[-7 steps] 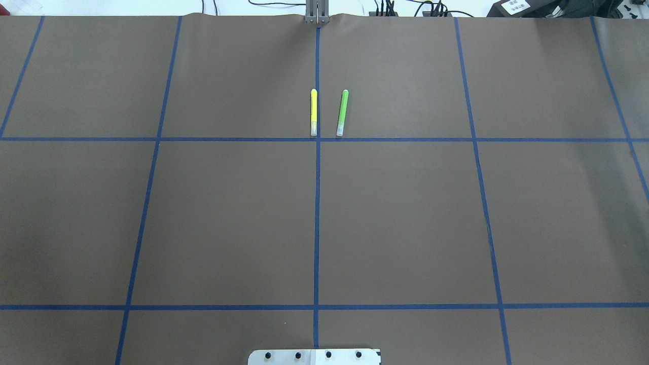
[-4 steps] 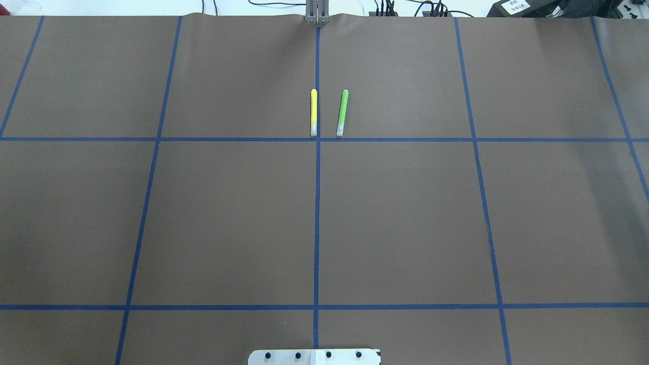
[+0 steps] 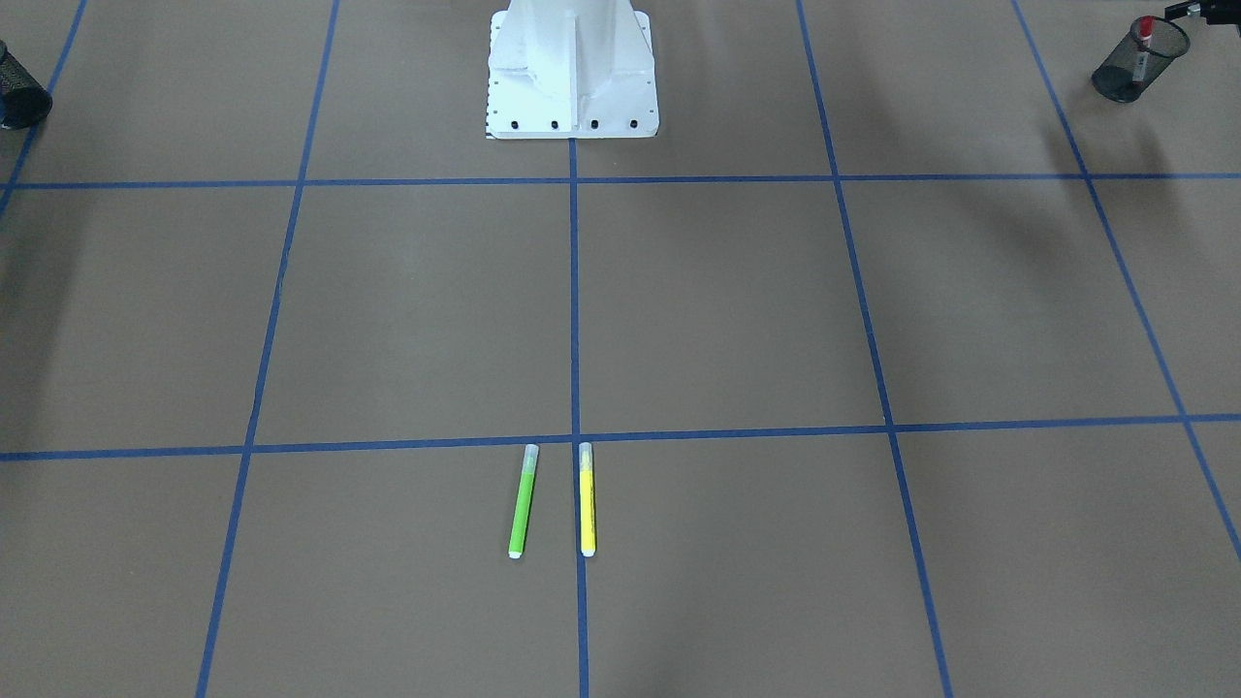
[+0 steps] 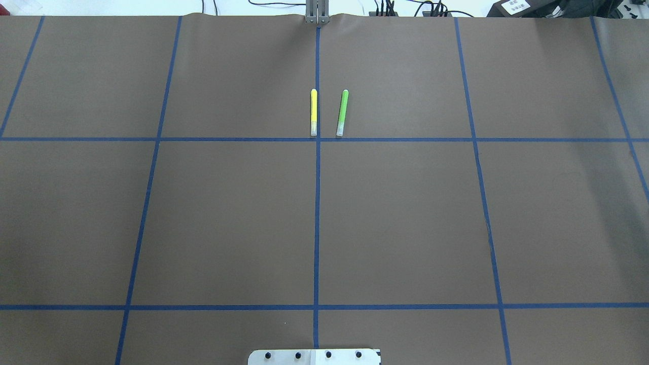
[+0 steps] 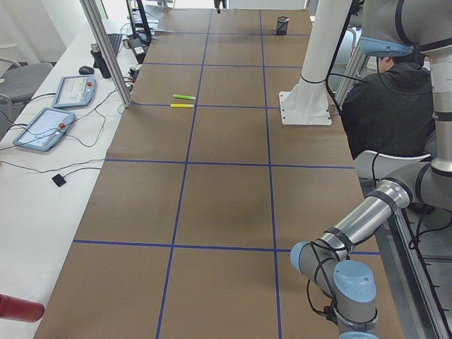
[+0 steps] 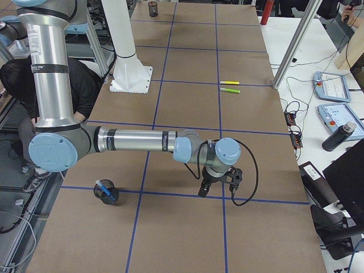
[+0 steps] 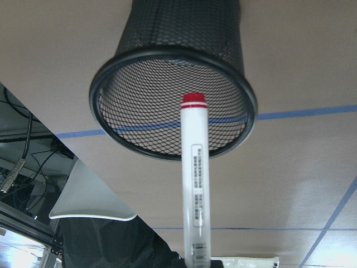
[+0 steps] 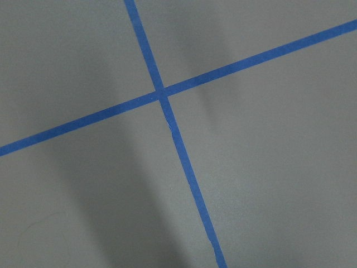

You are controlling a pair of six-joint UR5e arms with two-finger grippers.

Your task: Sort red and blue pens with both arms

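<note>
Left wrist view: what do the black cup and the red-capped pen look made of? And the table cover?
Black cup: probably metal wire mesh, matte black, with a solid rim; the blue tape shows through its wall.
Red-capped pen: likely plastic, smooth white barrel with a printed label, red cap.
Table cover: seemingly paper, matte brown, no glare, slightly rippled along its far edge.

Red pen (image 3: 1145, 29), blue pen (image 6: 108, 191) (in mesh cups (image 3: 1117, 79))

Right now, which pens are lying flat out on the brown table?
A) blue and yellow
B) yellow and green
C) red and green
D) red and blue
B: the yellow marker and the green marker lie side by side on the table; the red pen is at a mesh cup.
</note>
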